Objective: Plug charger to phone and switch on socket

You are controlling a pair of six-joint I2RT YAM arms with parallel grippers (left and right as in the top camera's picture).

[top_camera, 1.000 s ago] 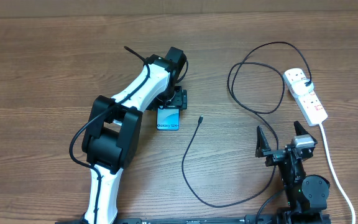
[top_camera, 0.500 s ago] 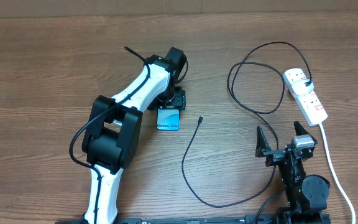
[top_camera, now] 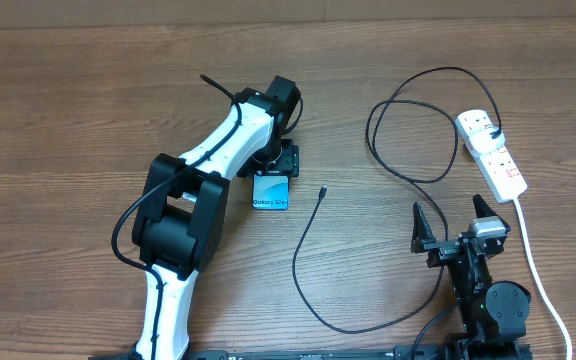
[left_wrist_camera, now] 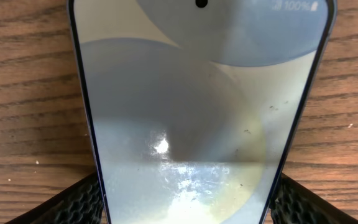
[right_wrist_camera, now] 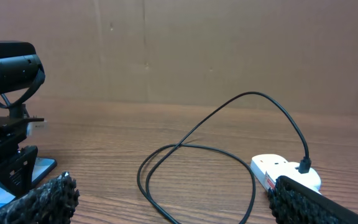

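Observation:
The phone [top_camera: 271, 190] lies flat on the table with its blue screen up; it fills the left wrist view [left_wrist_camera: 197, 112]. My left gripper [top_camera: 274, 163] is down over its far end, one finger against each long edge [left_wrist_camera: 188, 200]. The charger's black cable [top_camera: 388, 150] loops across the table. Its small connector tip [top_camera: 322, 191] lies loose just right of the phone, and its plug [top_camera: 495, 137] sits in the white socket strip [top_camera: 491, 152] at the far right. My right gripper [top_camera: 453, 225] is open and empty near the front edge, and the cable loop [right_wrist_camera: 191, 149] and the strip [right_wrist_camera: 278, 171] lie ahead of it.
The strip's thick white cord [top_camera: 533, 260] runs down the right side toward the front edge, past my right arm. The black cable curves across the wooden table [top_camera: 88, 120] between the phone and my right gripper. A brown wall stands behind the table in the right wrist view.

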